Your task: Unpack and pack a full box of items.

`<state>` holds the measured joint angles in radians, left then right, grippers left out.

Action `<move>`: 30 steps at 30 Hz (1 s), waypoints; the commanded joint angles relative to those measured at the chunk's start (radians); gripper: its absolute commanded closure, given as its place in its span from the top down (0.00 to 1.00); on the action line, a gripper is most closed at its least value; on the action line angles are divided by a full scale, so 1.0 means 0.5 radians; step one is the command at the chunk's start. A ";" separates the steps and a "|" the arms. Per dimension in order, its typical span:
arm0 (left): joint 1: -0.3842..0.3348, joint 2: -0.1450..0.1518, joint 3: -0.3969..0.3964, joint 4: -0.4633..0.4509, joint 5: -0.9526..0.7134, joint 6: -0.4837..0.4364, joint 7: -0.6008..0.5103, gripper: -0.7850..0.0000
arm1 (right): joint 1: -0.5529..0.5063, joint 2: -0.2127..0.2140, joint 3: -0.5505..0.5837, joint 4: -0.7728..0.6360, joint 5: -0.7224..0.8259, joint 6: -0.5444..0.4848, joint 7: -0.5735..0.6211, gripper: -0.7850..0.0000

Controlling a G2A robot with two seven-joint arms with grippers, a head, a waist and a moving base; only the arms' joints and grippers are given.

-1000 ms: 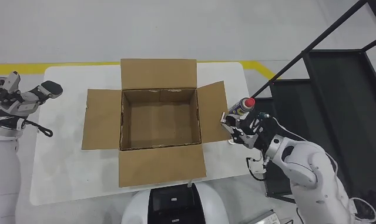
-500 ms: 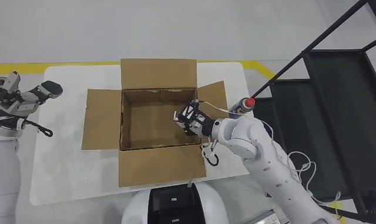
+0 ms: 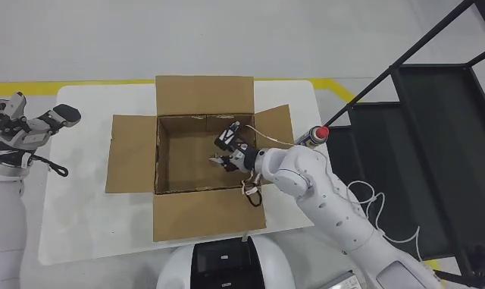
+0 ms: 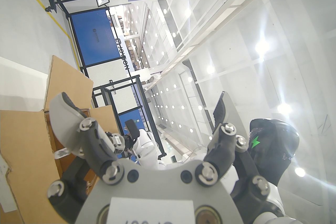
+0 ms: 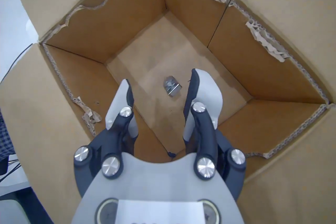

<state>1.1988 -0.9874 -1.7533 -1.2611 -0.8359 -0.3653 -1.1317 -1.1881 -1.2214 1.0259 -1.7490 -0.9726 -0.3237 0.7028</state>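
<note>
One box [image 3: 204, 95], top view: open on table [image 3: 83, 213]; right gripper [image 3: 225, 149] over its opening.
Left wrist: left gripper [image 4: 141, 97] spread, empty.
Right wrist: fingers [image 5: 120, 101] apart above small metal clip [image 5: 172, 87] in box.
Handling: likely light, stiff, slippery; pinch its flat sides.

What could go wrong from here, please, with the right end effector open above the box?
The small metal piece lies low on the floor of the box, so the right end effector may scrape cardboard or miss it. The cable loop under its wrist could catch the box rim.
</note>
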 commanded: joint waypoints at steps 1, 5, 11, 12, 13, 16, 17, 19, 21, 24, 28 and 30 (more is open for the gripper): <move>0.000 0.000 0.000 0.000 0.000 0.000 0.000 1.00 | -0.103 0.031 0.129 -0.113 0.025 -0.102 -0.014 1.00; 0.000 0.000 0.000 0.000 0.000 0.000 0.000 1.00 | -0.455 0.115 0.522 -0.428 0.118 -0.422 -0.103 1.00; 0.000 0.000 0.000 0.000 0.000 0.000 0.000 1.00 | -1.068 0.197 1.200 -0.751 0.178 -0.796 -0.362 1.00; 0.000 0.000 0.000 0.000 0.000 0.000 0.000 1.00 | -1.154 0.202 1.294 -0.765 0.159 -0.809 -0.415 1.00; 0.000 0.000 0.000 0.000 0.000 0.000 0.000 1.00 | -1.234 0.204 1.376 -0.772 0.124 -0.807 -0.467 1.00; 0.000 0.000 0.000 0.000 0.000 0.000 0.000 1.00 | -1.426 0.206 1.519 -0.734 0.054 -0.817 -0.608 1.00; 0.000 0.000 0.000 0.000 0.000 0.000 0.000 1.00 | -1.472 0.206 1.547 -0.719 0.025 -0.824 -0.647 1.00; 0.000 0.000 0.000 0.000 0.000 0.000 0.000 1.00 | -1.551 0.205 1.585 -0.691 -0.052 -0.795 -0.695 1.00; 0.000 0.000 0.000 0.000 0.000 0.000 0.000 1.00 | -1.623 0.204 1.591 -0.684 -0.161 -0.761 -0.708 1.00; 0.000 0.000 0.000 0.000 0.000 0.000 0.000 1.00 | -1.679 0.201 1.556 -0.637 -0.303 -0.681 -0.718 1.00; 0.000 0.000 0.000 0.000 0.000 0.000 0.000 1.00 | -1.624 0.197 1.474 -0.459 -0.355 -0.546 -0.668 1.00; 0.000 0.000 0.000 0.000 0.000 0.000 0.000 1.00 | -1.562 0.196 1.433 -0.356 -0.301 -0.505 -0.605 1.00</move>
<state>1.1988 -0.9874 -1.7533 -1.2611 -0.8359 -0.3653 -1.1317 -1.9830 -1.1232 1.7498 -1.9509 -1.1379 -0.5842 0.3845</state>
